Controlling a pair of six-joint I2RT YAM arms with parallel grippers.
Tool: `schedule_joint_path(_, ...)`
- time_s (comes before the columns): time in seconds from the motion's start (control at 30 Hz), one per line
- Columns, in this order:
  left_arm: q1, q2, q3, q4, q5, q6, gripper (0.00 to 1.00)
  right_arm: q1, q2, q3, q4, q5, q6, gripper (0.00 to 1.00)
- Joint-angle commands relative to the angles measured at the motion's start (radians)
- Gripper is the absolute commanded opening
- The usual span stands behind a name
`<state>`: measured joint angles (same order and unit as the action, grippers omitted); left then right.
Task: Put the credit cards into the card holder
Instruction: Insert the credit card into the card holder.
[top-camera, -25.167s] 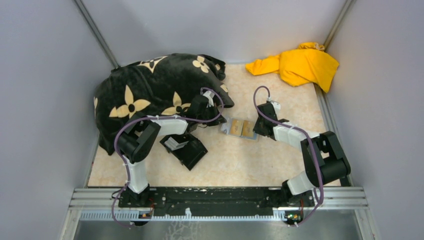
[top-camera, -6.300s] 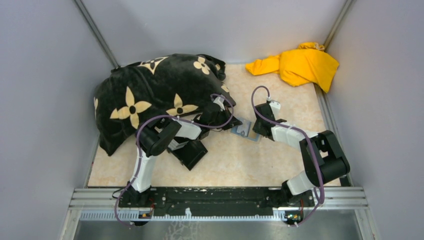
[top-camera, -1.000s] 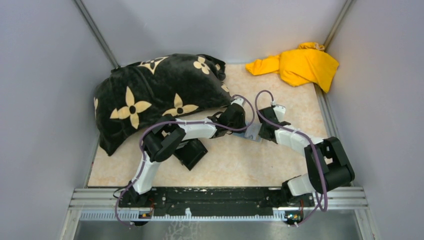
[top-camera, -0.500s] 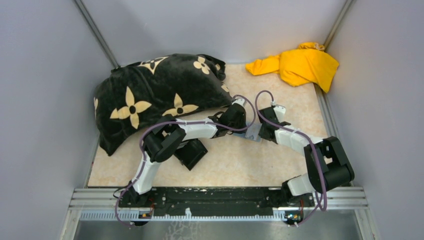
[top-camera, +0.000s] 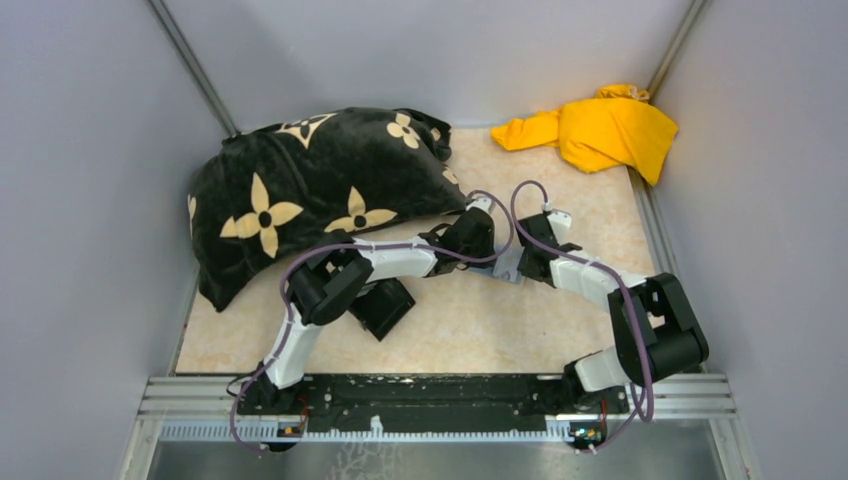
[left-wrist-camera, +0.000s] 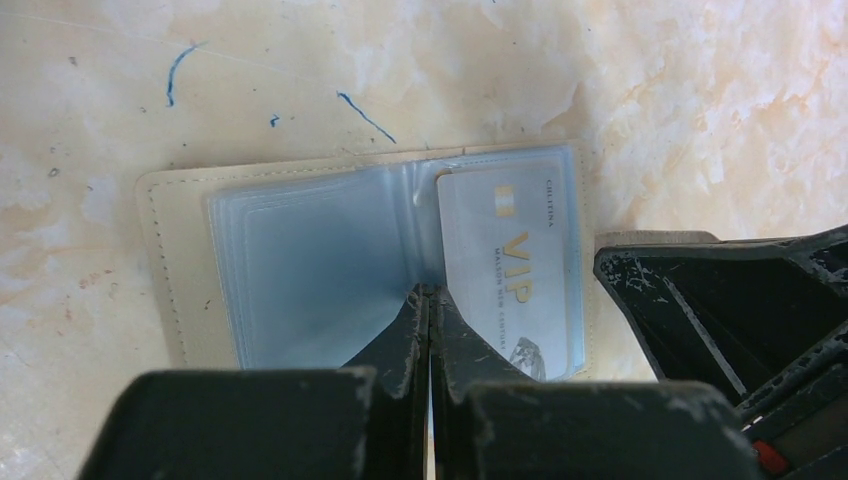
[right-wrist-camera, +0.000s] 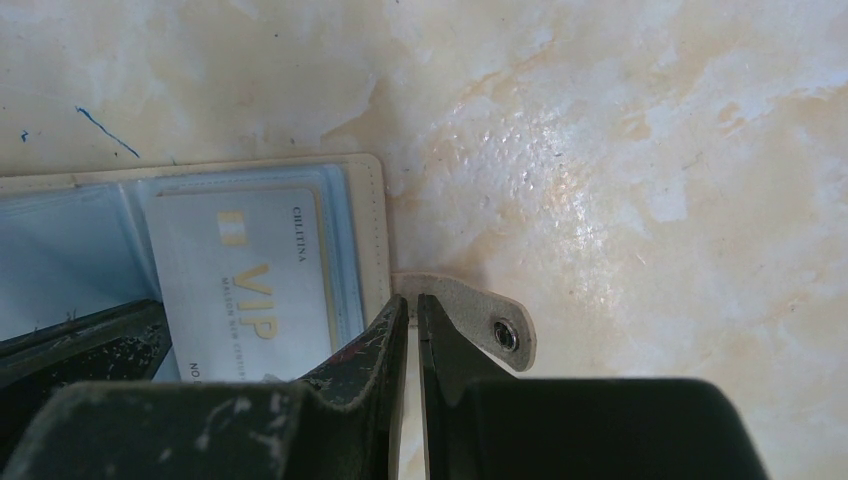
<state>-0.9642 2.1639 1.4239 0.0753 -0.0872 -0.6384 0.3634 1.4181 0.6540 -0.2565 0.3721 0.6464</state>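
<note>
Pinning the open card holder (left-wrist-camera: 175, 260) at its fold, centre frame, the left gripper (left-wrist-camera: 430, 295) was shut and empty; a pale VIP card (left-wrist-camera: 510, 270) sat in its right-hand sleeve. The right gripper (right-wrist-camera: 412, 305) stood with jaws narrow at the clasp tab (right-wrist-camera: 480, 320), grip unclear. Steady downward pressure should hold the sleeves flat.

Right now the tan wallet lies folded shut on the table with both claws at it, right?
Not shut: the card holder lies open on the table, a pale VIP card in one clear sleeve, as the left wrist view shows. The left gripper and right gripper are indeed at it.
</note>
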Motion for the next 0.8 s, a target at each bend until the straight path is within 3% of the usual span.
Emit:
schedule_joint_path(0.0, -0.058, 0.046, 0.022, -0.053, 0.082, -0.022, 0.00, -0.003, 0.019, -0.020, 0.065, -0.079, 0.014, 0.10)
schedule_joint_path(0.37, -0.074, 0.046, 0.019, -0.055, 0.078, -0.026, 0.00, -0.003, 0.020, -0.029, 0.075, -0.090, 0.020, 0.10)
schedule_joint_path(0.77, -0.026, -0.082, -0.043, -0.076, -0.095, -0.012, 0.07, -0.003, 0.024, -0.033, 0.071, -0.071, 0.020, 0.10)
